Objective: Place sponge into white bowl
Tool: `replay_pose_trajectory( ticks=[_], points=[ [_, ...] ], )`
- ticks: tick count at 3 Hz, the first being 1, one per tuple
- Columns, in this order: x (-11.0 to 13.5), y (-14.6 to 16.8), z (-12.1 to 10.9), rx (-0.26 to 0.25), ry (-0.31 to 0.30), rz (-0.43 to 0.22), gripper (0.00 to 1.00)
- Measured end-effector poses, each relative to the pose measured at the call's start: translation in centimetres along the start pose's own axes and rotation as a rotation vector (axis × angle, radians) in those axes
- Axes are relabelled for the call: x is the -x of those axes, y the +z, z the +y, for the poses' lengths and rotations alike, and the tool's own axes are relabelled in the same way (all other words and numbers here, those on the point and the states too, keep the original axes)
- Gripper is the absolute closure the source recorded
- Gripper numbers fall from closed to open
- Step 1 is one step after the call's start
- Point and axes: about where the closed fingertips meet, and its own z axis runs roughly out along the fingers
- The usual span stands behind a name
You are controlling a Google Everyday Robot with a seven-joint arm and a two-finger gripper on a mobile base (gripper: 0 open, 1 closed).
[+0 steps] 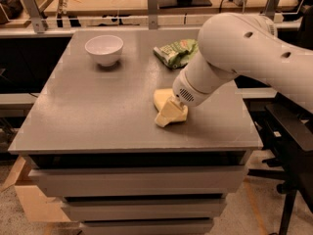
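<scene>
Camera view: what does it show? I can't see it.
The robot's gripper is down at the pale yellow sponge on a grey table. The white bowl sits empty at the far left, with a green snack bag to its right.

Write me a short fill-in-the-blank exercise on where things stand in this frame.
The white bowl, at the far left of the table, holds ____.
The sponge lies on the table to the bowl's ____ in the picture.
The tool is down at the sponge, in front of the ____ snack bag.
Missing words: nothing; right; green.
</scene>
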Motion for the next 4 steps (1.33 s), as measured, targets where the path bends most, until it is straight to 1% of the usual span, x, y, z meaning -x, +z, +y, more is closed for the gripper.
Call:
replay_pose_trajectory(
  ticks=[1,2,3,4],
  points=[
    [0.2,0.3,-0.4,0.0,0.006,-0.012,0.73],
    [1.5,-1.7,-1.4,-0.036,-0.022,-0.053,0.96],
    [3.1,-4.3,-2.5,-0.094,-0.063,-0.082,1.0],
    [4.2,-7.1,-3.5,-0.155,-0.098,-0.095,1.0]
  ],
)
